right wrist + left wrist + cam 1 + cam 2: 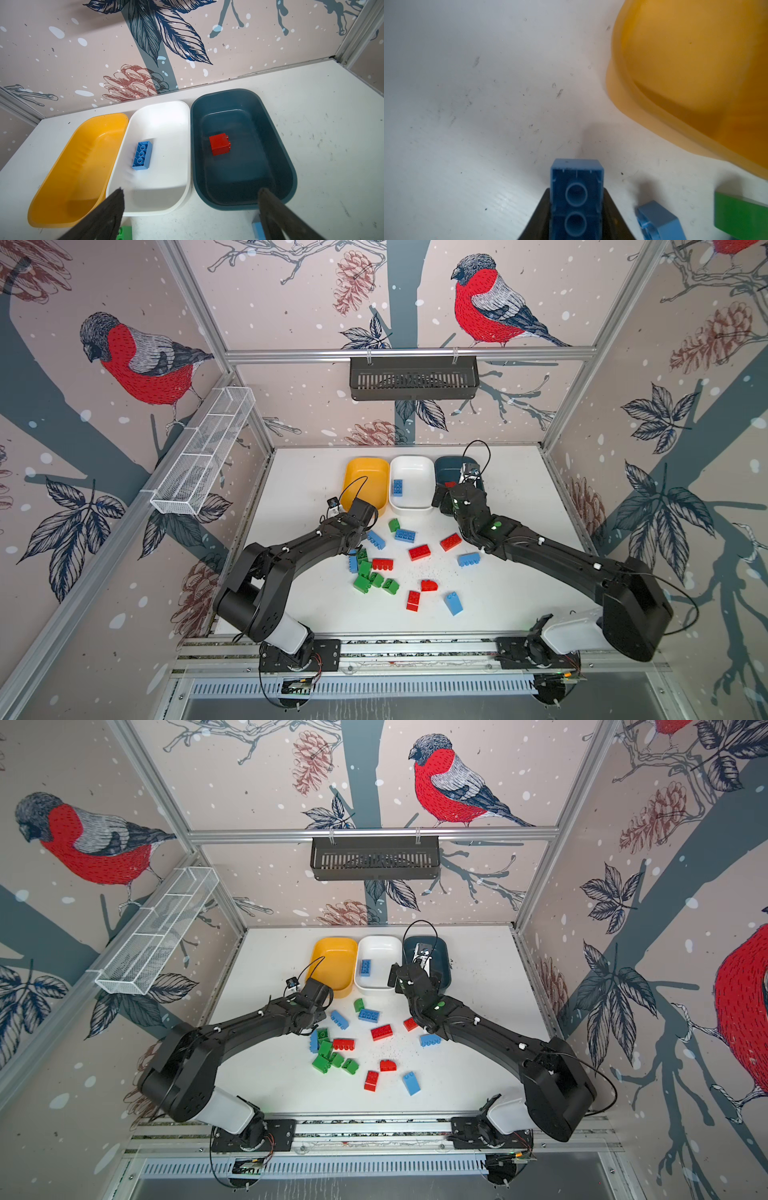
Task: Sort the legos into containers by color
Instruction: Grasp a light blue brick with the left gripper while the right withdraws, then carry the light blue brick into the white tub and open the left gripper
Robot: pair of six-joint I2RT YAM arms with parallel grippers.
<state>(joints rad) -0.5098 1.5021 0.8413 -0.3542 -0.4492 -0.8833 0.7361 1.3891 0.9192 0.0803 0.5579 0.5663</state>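
My left gripper (577,191) is shut on a light blue lego (576,187), underside towards the camera, just above the table beside the yellow container (685,79). Another blue lego (658,220) and a green one (741,212) lie close by. My right gripper (191,190) is open and empty over the near ends of the white container (166,187) and the teal container (239,182). A blue lego (142,155) lies in the white one, a red lego (220,144) in the teal one. Loose red (419,552), blue (453,603) and green (370,576) legos are scattered mid-table.
A black slotted basket (413,379) hangs on the back rail. A long white wire basket (203,452) is fixed along the left wall. Panelled walls close the table on three sides, and both arm bases stand on the front rail (415,649).
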